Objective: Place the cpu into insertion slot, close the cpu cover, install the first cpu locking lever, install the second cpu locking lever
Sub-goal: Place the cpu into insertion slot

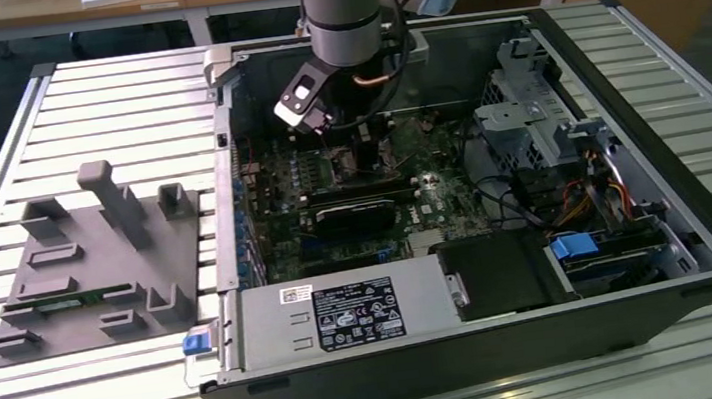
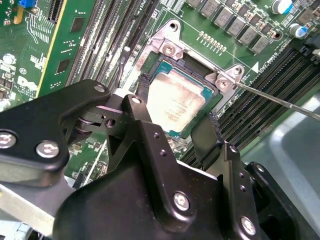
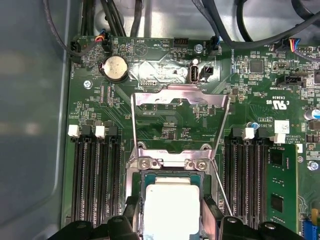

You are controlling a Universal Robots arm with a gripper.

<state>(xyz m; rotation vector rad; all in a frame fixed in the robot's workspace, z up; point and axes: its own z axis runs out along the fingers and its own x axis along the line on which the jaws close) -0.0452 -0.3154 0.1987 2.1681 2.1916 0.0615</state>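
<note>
Nearest, on the end of the arm (image 1: 345,9) and low inside the computer case (image 1: 483,366): the gripper (image 2: 172,107). Straddles the chip (image 2: 177,100) at two opposite edges, with the jaws open around them, as seen in both wrist views. The chip lies flat, silver top up, between the jaws and already down in the socket (image 2: 186,67), inside the black rim.

Just beside one jaw, a thin lever wire (image 2: 280,102), going out slantwise from a corner of the socket and away over the circuit board (image 3: 165,132).

Just beyond the jaws, the cover (image 3: 175,95): a silver metal frame, lifted up and standing open, not down on the chip. Hangs on its hinge at the far edge of the socket, near two screws. Shows the green board through its square window.

On both sides of the jaws, rows of long black memory slots (image 3: 95,175), running along the same direction as the fingers (image 3: 134,207).

Farther beyond the cover, a round coin battery (image 3: 116,67) on the board, and then dark cables at the wall of the case.

Farthest, in the exterior view: the case lying open on a slatted metal table (image 1: 90,99). Well apart from the jaws, toward the exterior view's left, a grey holder block (image 1: 94,259) with several upright posts, resting on the same table.
</note>
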